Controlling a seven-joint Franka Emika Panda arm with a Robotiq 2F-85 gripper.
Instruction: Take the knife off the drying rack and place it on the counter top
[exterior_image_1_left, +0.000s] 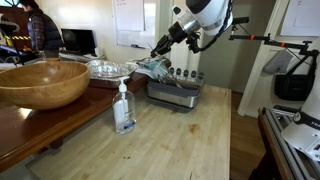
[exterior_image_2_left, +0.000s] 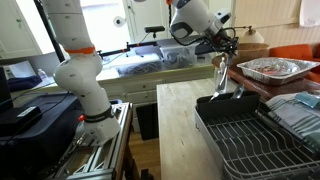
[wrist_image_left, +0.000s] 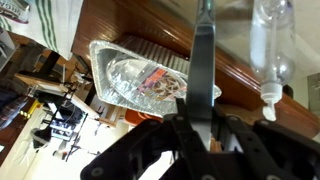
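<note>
**Operator:** Report the gripper state.

**Technician:** The gripper (exterior_image_2_left: 225, 48) is closed on the knife (exterior_image_2_left: 221, 78). In the wrist view, the fingers clamp the narrow blade partway along and its tip sticks out past them.

**Operator:** Where is the knife?

**Technician:** It is in the air, hanging handle-down over the far edge of the drying rack (exterior_image_2_left: 255, 135). These views do not confirm whether the handle is fully clear of the rack wires.

**Operator:** Which step is in hand?

**Technician:** Judged as extraction. The grasp is made and the knife is raised. Transfer to the counter (exterior_image_2_left: 180, 120) has not begun.

**Operator:** What does the next move call for?

**Technician:**
1. Raise until the handle is certainly clear of the rack.
2. Translate sideways over bare counter, staying away from the soap bottle (exterior_image_1_left: 124, 108) and the foil tray (exterior_image_1_left: 108, 68).
3. Tilt the wrist so the blade comes near flat.
4. Lower to contact, then open the gripper.

If released upright, the knife would likely topple.
</note>
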